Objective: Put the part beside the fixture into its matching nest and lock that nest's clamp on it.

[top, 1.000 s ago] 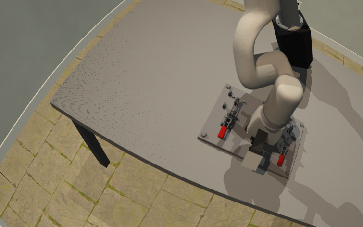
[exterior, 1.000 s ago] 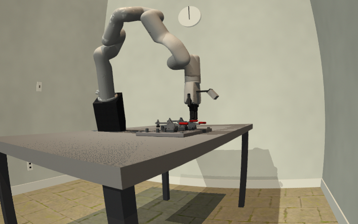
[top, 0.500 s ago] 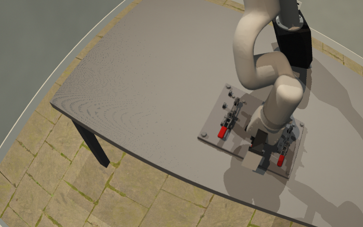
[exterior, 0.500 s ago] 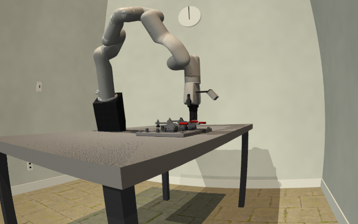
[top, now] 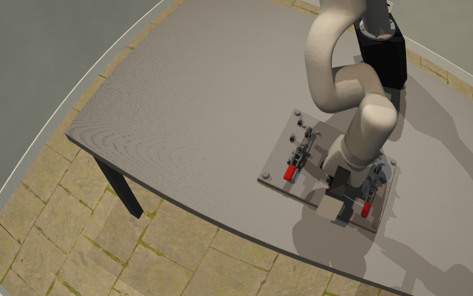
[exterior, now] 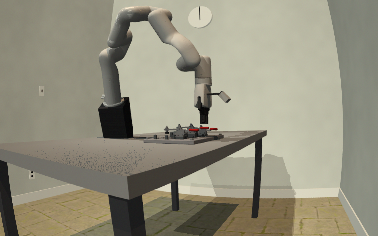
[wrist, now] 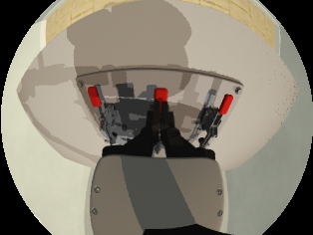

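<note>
The grey fixture plate (top: 322, 172) lies on the table and carries three toggle clamps with red handles. In the top view the left handle (top: 289, 172) and the right handle (top: 366, 209) show; my arm hides the middle nest. I cannot make out the part in any view. My gripper (exterior: 204, 119) is shut and empty, pointing straight down a little above the red handles (exterior: 204, 128). In the wrist view the shut fingers (wrist: 159, 118) stand just before the middle handle (wrist: 160, 94), with the other handles to the left (wrist: 95, 97) and right (wrist: 227, 104).
The arm's black base (top: 381, 51) stands behind the fixture. The wrist camera's light box (top: 329, 207) overhangs the plate's front edge. The table's front edge (top: 304, 253) runs close to the fixture.
</note>
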Controlling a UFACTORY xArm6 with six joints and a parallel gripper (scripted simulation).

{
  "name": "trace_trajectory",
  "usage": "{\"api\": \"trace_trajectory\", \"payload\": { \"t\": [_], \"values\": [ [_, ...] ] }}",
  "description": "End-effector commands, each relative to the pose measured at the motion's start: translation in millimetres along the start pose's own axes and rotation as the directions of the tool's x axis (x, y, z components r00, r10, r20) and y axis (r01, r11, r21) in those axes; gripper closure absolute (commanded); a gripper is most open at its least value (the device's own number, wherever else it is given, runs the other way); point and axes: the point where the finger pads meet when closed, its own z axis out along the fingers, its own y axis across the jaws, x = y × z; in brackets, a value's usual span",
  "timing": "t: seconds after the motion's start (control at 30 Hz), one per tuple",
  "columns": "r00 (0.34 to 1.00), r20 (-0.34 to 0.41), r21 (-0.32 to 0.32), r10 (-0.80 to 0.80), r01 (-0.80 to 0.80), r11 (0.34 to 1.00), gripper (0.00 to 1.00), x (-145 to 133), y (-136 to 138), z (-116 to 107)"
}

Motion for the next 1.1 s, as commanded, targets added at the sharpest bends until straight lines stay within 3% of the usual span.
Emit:
{"api": "trace_trajectory", "payload": {
  "t": [0.0,0.57,1.07],
  "values": [
    [1.000,-0.004,0.001,0.001,-0.001,1.000,1.00,1.7,-0.1,-13.6],
    [1.000,-0.004,0.001,0.001,-0.001,1.000,1.00,1.5,0.0,-56.5],
    [1.000,-0.004,0.001,0.001,-0.001,1.000,1.00,1.5,0.0,-61.1]
  ]
}}
